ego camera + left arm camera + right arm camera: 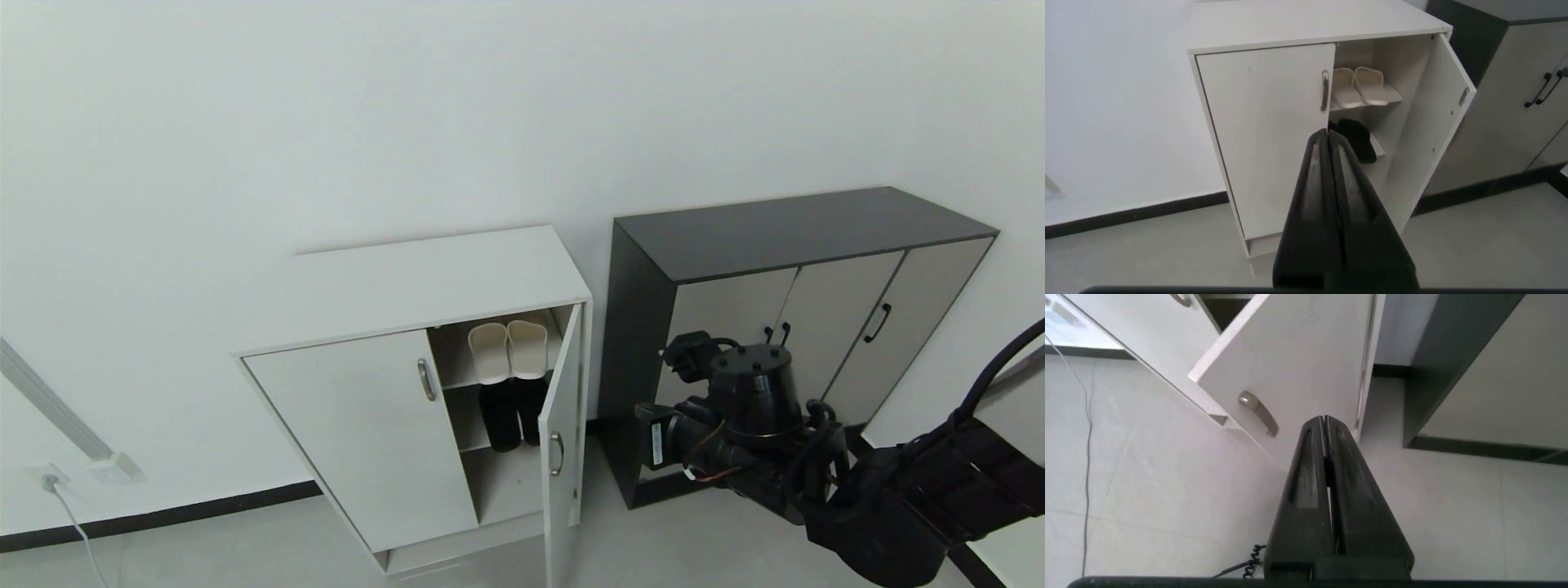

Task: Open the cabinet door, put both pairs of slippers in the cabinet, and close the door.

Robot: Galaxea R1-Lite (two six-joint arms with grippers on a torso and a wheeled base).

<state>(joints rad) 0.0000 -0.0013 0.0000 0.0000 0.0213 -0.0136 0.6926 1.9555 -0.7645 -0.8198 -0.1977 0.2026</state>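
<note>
The white cabinet [424, 278] stands against the wall with its right door [563, 425] swung open and its left door [367, 433] closed. A beige pair of slippers [508, 349] lies on the upper shelf. A black pair of slippers [513, 412] stands on the shelf below. My left gripper [1328, 135] is shut and empty, held in front of the cabinet and facing the opening. My right gripper [1327, 420] is shut and empty, a short way from the open door's handle [1257, 412]. My right arm [735, 425] is to the right of the open door.
A dark grey cabinet [800, 237] with closed doors stands right beside the white one, behind my right arm. A wall socket with a cable [49, 478] is at the far left. Bare grey floor [245, 547] lies in front of the cabinets.
</note>
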